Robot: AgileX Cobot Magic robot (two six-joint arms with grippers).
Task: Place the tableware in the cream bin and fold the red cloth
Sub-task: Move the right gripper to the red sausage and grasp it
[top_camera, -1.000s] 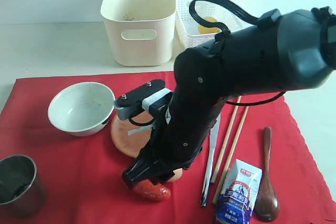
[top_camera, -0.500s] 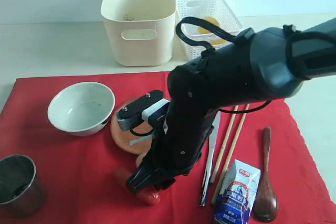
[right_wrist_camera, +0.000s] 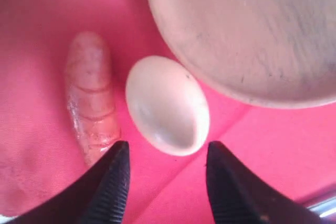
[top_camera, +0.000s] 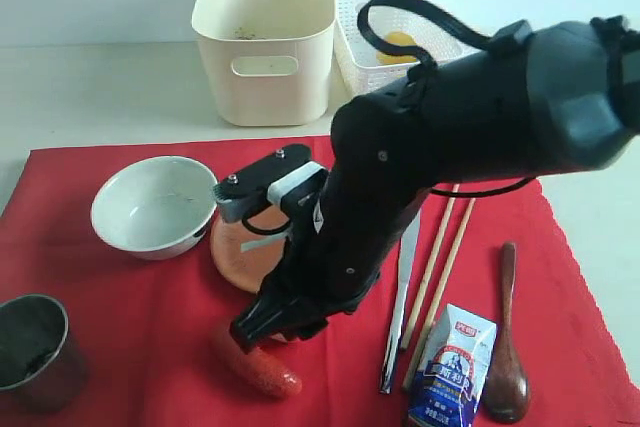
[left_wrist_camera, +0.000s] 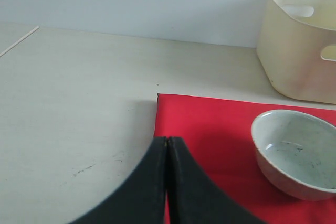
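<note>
— Jaws first: how do they stand?
— Right gripper [right_wrist_camera: 165, 156]: well apart, empty, straddling the egg [right_wrist_camera: 167, 106] between sausage [right_wrist_camera: 92, 103] and plate [right_wrist_camera: 247, 30]. Left gripper [left_wrist_camera: 167, 145]: pressed together, empty.
— Advice?
— Centre on the egg and squeeze gently, I'd say; the sausage lies close.
— Count?
— One cup [top_camera: 30, 352], spoon [top_camera: 508, 327], packet [top_camera: 455, 362], knife [top_camera: 400, 297], bowl [top_camera: 155, 205]; two chopsticks [top_camera: 445, 257], all on the red cloth [top_camera: 130, 297]. Beyond: one cream bin [top_camera: 265, 37], one basket [top_camera: 350, 7].

Your right gripper [right_wrist_camera: 167, 145] has shifted slightly beside the sausage [top_camera: 256, 360], which now lies exposed, turned further left.
</note>
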